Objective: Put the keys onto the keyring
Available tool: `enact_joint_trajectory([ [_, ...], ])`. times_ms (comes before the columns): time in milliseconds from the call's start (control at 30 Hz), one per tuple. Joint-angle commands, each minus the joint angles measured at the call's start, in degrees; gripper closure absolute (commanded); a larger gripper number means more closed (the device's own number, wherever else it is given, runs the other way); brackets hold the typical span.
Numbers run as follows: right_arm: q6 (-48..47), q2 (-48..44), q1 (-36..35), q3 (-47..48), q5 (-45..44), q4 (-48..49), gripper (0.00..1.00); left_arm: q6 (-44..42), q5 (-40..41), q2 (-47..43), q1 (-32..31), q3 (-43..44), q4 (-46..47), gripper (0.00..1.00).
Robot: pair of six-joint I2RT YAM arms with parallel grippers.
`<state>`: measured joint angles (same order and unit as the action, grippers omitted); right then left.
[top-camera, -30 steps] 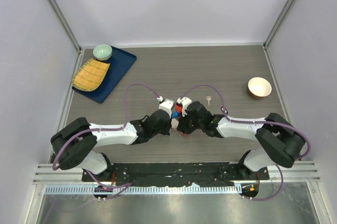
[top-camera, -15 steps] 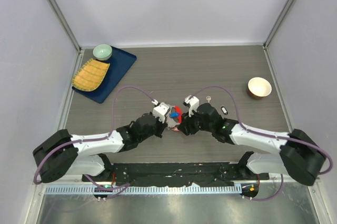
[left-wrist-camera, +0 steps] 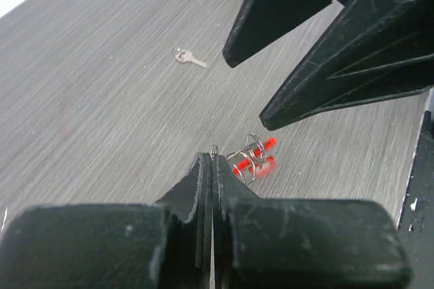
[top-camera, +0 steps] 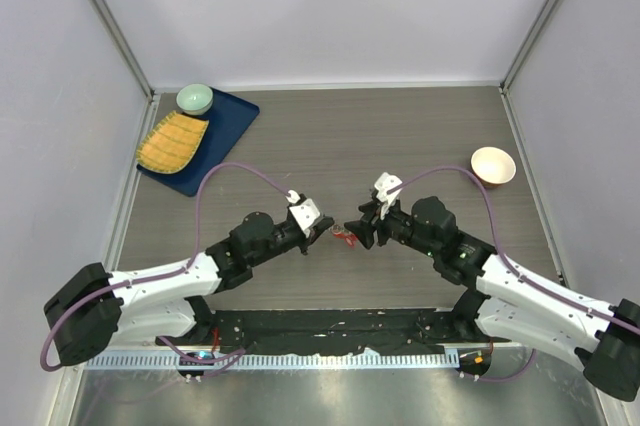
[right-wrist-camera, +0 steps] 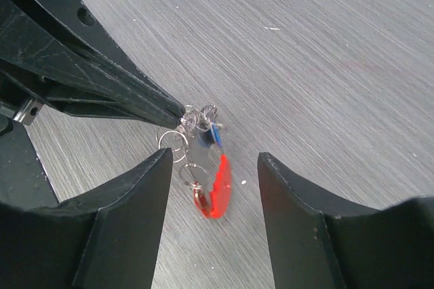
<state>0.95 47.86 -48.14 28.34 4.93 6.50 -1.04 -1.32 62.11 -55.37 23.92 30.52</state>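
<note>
My left gripper (top-camera: 325, 230) (left-wrist-camera: 212, 159) is shut on one wire ring of the keyring (top-camera: 345, 236) (right-wrist-camera: 196, 133) and holds it well above the table. The keyring's red curved tag (right-wrist-camera: 220, 180) and blue tag (right-wrist-camera: 215, 134) dangle below the rings. A small red piece hangs from the lowest ring; I cannot tell whether it is the red-headed key. My right gripper (top-camera: 362, 233) (right-wrist-camera: 213, 155) is open, one finger on each side of the dangling keyring, not touching it. The plain silver key (left-wrist-camera: 188, 58) lies flat on the table further off.
A blue tray (top-camera: 225, 131) at the back left carries a green bowl (top-camera: 194, 98) and a yellow woven mat (top-camera: 172, 142). A brown bowl (top-camera: 492, 166) stands at the right. White walls close in the table on three sides.
The right gripper opened, let go of the keyring and drew back to the right. The left gripper stayed shut on the keyring. Both arms now hold their grippers higher.
</note>
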Motion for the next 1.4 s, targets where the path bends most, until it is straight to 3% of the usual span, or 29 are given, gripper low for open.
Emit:
enact_joint_trajectory([
  [0, -5.51, -2.5, 0.06, 6.37, 1.04, -5.78, 0.4, -5.37, -8.69, 0.38, 1.23, 2.18, 8.41, 1.0],
  [167, -10.52, -3.12, -0.02, 12.43, 2.1, -16.68, 0.42, -5.82, -15.02, 0.21, 2.02, 4.2, 7.89, 1.0],
  [467, -16.85, -0.58, 0.15, 14.99, 4.2, -21.53, 0.51, -6.35, -19.85, -2.25, 2.55, 5.52, 7.01, 1.0],
  [1367, -15.54, 3.47, 0.15, 15.26, 16.34, -18.72, 0.64, -1.42, -23.9, -1.64, 2.55, 4.56, 11.14, 1.0],
])
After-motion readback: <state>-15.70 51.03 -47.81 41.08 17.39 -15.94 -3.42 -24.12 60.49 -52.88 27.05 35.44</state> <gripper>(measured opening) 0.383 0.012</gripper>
